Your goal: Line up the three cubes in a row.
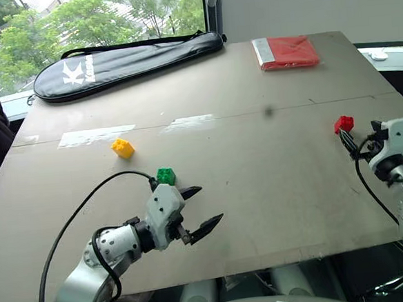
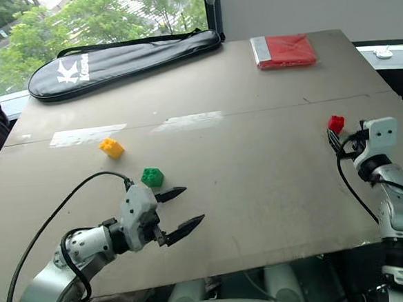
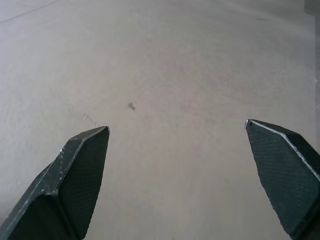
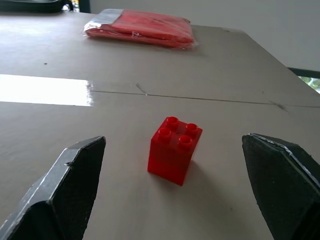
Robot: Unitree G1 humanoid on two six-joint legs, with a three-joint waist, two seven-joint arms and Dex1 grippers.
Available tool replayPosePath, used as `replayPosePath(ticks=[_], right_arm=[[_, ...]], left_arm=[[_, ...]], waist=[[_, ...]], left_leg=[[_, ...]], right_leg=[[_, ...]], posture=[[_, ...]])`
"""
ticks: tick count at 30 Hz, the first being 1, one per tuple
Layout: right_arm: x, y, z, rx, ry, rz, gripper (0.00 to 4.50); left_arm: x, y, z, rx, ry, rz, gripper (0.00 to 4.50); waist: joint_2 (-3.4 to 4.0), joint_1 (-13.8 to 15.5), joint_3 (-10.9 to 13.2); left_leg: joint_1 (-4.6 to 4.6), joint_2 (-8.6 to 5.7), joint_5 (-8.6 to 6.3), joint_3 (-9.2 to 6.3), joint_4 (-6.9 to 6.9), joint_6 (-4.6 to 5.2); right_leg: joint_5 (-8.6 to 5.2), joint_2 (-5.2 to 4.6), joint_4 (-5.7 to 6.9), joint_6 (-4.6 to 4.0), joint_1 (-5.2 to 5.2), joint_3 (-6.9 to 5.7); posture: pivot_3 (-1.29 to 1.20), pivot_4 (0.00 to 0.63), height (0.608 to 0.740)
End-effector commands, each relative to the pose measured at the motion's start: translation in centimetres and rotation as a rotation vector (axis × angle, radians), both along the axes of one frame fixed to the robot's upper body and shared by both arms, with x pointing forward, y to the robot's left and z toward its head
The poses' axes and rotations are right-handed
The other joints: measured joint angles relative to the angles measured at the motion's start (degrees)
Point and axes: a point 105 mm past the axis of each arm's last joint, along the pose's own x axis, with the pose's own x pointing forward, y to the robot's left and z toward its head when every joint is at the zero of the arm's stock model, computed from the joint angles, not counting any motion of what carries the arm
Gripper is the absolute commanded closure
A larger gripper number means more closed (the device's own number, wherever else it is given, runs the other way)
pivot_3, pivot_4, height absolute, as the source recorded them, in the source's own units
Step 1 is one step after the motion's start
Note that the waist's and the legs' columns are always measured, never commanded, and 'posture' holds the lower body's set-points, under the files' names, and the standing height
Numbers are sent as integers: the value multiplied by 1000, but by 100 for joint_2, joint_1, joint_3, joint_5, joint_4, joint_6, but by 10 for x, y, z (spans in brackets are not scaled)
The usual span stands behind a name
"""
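right gripper (image 4: 172, 185) spread wide, empty | red cube (image 4: 174, 149) centred ahead, apart | advance level, pinch flat sides | left gripper (image 1: 197, 208) spread wide, empty

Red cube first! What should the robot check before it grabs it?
1. Right gripper open wide: ok.
2. Red cube between and just beyond its fingers, not yet touched: ok.
3. Red cube upright, studs up, nothing leaning on it: ok.
4. Left gripper open and empty, near the green cube: ok.
5. Cubes already in a row: not ok; the yellow cube and the green one sit together on the left, the red one far off on the right.
6. Red packet out of the way at the table's far edge: ok.
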Motion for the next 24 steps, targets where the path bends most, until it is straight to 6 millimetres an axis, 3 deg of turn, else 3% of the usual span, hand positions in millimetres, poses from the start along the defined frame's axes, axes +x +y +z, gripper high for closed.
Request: replayPosePath(ticks=[1, 9, 12, 17, 21, 24], right_arm=[[13, -3, 3, 8, 6, -61, 0], [42, 9, -3, 76, 24, -92, 0], [46, 11, -5, 82, 26, -96, 831], [48, 11, -4, 67, 11, -96, 3168], [32, 27, -2, 34, -11, 1, 3179], [6, 63, -11, 9, 19, 189, 3179]], left_arm=[[-5, -10, 21, -15, -27, -79, 48], [8, -17, 43, 1, -70, -128, 48], [10, -16, 43, 14, -76, -120, 0], [10, -15, 42, 23, -76, -120, 0], [9, -10, 35, 41, -64, -109, 0], [7, -6, 28, 54, -45, -100, 0]], waist=[[2, -12, -1], [3, -26, 1], [4, -26, 1], [4, -27, 2], [5, -22, 1], [7, -11, 1]], left_leg=[[-5, 0, 0, 1, 0, 0], [-11, -3, 0, 0, 1, 0], [-13, -2, 0, -2, 1, 0], [-15, -2, 0, -2, 1, 0], [-14, -2, 0, -7, 0, 0], [-20, -1, 0, -12, -1, 0]], right_leg=[[0, 0, -1, 0, -4, 1], [2, 0, -6, 2, -5, 2], [1, 0, -7, 2, -6, 1], [2, 0, -9, 2, -7, 1], [1, 0, -8, 2, -6, -2], [1, 0, -8, 3, -11, -7]], posture=[[0, 150, 707], [0, 150, 707], [0, 150, 707], [0, 150, 707], [0, 150, 707], [0, 150, 707]])
